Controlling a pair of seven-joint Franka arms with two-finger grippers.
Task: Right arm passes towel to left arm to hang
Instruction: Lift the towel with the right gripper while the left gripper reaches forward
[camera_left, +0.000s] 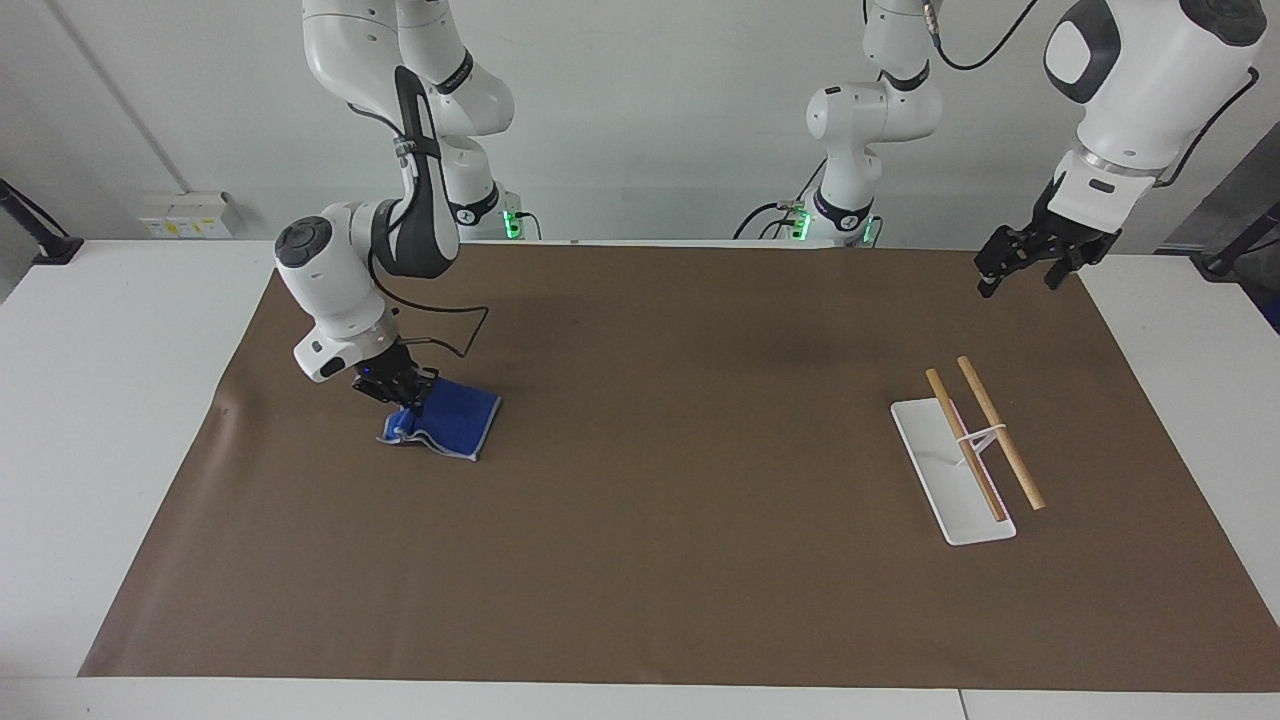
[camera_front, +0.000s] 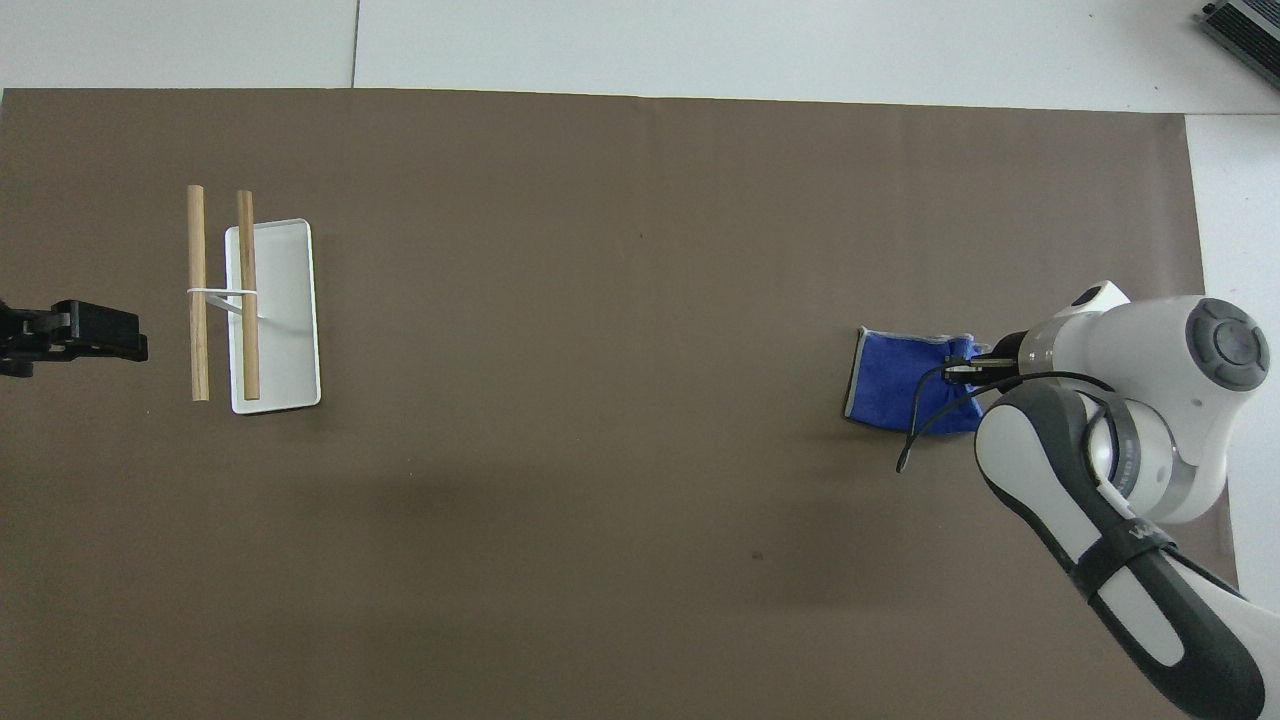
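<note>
The blue towel (camera_left: 452, 418) (camera_front: 900, 392) hangs tilted from my right gripper (camera_left: 408, 401) (camera_front: 962, 371), which is shut on its end toward the right arm's side. The towel's lower end still rests on the brown mat (camera_left: 660, 480). My left gripper (camera_left: 1020, 268) (camera_front: 85, 333) waits open in the air over the mat's edge at the left arm's end, nothing between its fingers. A rack (camera_left: 975, 440) (camera_front: 245, 300) with two wooden rods on a white base stands toward the left arm's end of the table.
The brown mat covers most of the white table (camera_left: 90, 400). A loose black cable (camera_front: 915, 430) dangles from the right wrist over the towel. A wall socket box (camera_left: 185, 213) sits by the right arm's end.
</note>
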